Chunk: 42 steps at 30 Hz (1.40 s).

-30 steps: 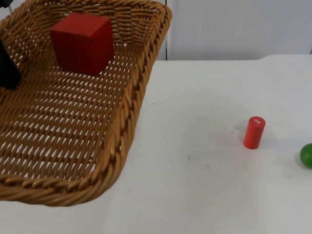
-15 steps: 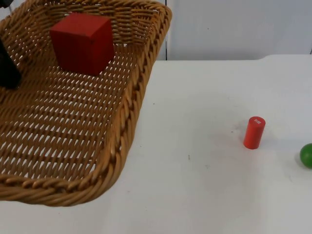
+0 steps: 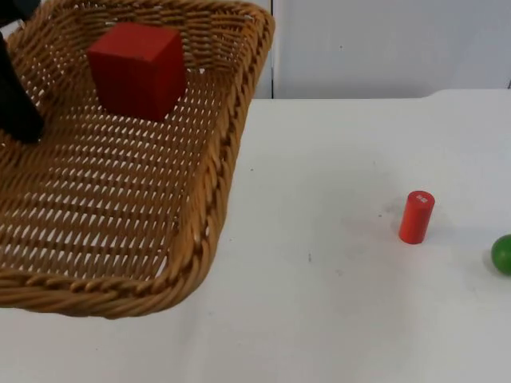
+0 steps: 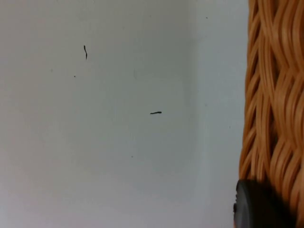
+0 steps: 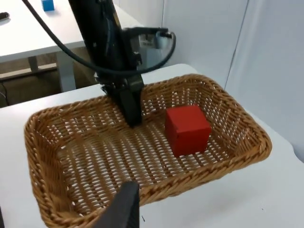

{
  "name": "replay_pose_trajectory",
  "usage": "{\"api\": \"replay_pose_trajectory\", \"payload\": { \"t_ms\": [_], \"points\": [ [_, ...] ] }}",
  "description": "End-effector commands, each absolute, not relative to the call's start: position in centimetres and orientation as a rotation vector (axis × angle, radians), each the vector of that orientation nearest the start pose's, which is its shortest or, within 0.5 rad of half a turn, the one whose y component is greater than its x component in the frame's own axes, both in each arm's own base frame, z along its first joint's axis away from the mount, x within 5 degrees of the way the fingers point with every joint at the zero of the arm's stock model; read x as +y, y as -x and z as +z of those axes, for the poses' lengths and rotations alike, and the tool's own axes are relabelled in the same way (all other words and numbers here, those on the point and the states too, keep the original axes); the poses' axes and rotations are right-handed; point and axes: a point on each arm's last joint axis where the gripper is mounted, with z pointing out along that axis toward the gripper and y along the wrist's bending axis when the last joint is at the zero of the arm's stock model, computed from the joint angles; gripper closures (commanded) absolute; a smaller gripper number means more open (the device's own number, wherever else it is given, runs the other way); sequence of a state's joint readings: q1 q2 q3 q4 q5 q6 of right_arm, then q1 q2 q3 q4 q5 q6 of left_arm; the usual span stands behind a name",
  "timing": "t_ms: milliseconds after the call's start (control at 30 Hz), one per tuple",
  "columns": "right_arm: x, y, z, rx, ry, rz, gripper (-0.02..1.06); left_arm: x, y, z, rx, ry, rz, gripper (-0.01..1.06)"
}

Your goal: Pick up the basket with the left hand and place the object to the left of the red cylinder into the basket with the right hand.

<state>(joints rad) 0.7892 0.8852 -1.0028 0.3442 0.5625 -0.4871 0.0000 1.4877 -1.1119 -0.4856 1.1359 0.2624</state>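
Nearby, left end effector (image 5: 132,116) clamping basket (image 3: 209,207) rim, red cube (image 3: 137,69) inside, red cylinder (image 3: 416,216), green ball (image 3: 502,254) apart.

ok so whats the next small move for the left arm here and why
Probably lower the basket to the table and let go. The red cube already lies inside it, and the left gripper grips its side wall. The red cylinder stands upright with bare table to its left, so nothing seems left to load.
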Motion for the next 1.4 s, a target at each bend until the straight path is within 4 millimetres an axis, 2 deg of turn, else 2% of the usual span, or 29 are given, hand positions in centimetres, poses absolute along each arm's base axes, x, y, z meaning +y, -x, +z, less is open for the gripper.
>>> {"api": "replay_pose_trajectory", "payload": {
  "t_ms": [0, 200, 533, 933, 1367],
  "points": [
    [13.6, -11.2, 41.2, 1.63, 0.999, 0.583, 0.0, -4.1, -28.4, 27.3, 2.842, -0.111, -0.676, 1.05],
    [13.6, -11.2, 41.2, 1.626, 0.994, 0.586, 0.0, -4.2, -29.8, 25.8, 2.819, -0.088, -0.692, 1.05],
    [13.7, -11.2, 41.0, 1.646, 1.013, 0.587, 0.0, -4.6, -32.2, 21.5, 2.858, -0.09, -0.778, 1.05],
    [13.6, -11.2, 41.0, 1.64, 1.013, 0.576, 0.0, -4.2, -34.8, 16.8, 2.853, -0.065, -0.696, 1.05],
    [13.6, -11.2, 40.9, 1.652, 1.027, 0.574, 0.0, -4.2, -38.4, 13.8, 2.881, -0.079, -0.715, 1.05]
  ]
}}
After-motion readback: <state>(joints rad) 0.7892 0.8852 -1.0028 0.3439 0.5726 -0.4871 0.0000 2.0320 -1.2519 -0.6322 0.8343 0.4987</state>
